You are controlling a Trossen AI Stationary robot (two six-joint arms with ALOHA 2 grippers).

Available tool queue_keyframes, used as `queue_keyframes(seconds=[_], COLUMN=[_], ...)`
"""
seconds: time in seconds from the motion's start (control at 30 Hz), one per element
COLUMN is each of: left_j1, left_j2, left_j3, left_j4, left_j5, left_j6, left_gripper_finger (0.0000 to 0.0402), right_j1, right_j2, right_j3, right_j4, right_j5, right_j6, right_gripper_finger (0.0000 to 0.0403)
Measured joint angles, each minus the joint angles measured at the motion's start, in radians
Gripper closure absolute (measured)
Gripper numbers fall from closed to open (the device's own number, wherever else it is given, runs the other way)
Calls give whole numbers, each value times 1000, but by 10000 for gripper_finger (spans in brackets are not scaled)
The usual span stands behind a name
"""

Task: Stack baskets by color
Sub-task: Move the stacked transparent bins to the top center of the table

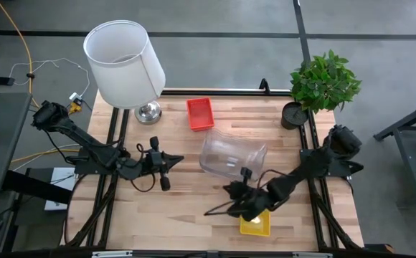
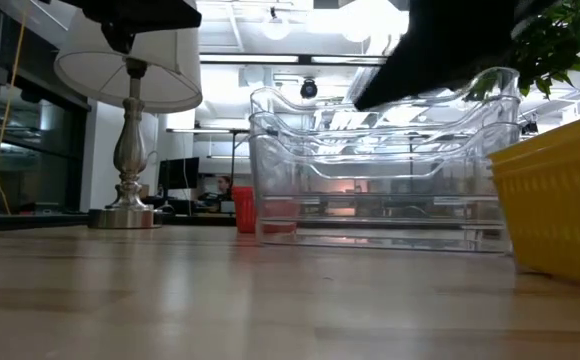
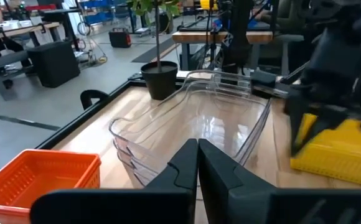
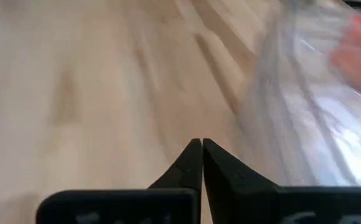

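A stack of nested clear bins (image 1: 231, 156) rests on its base at mid-table; it also shows in the low view (image 2: 390, 170) and the left wrist view (image 3: 193, 124). A red basket (image 1: 199, 113) lies behind the stack, toward the far edge. A yellow basket (image 1: 255, 223) sits near the front edge, partly under my right arm. My left gripper (image 1: 178, 159) hangs shut to the left of the clear bins, pointing at them (image 3: 198, 146). My right gripper (image 1: 211, 212) is shut over bare wood in front of the bins (image 4: 201, 144), left of the yellow basket.
A table lamp (image 1: 125, 64) stands at the far left corner and a potted plant (image 1: 323, 82) at the far right corner. Bare wood lies along the front left of the table (image 1: 150, 215). Black frame rails run along both sides.
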Motion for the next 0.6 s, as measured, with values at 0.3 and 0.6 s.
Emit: queue_keyframes(seconds=[0.3, 0.6], left_j1=[0, 1], left_j2=[0, 0], left_j3=[0, 0], left_j4=[-11, -12], left_j5=[8, 13], left_j6=[0, -3], left_gripper_finger=[401, 401], right_j1=[-40, -83], right_j2=[7, 6], right_j3=[4, 4], right_j4=[-318, -581], right_j5=[134, 256], right_j6=[232, 458], right_gripper_finger=[403, 403])
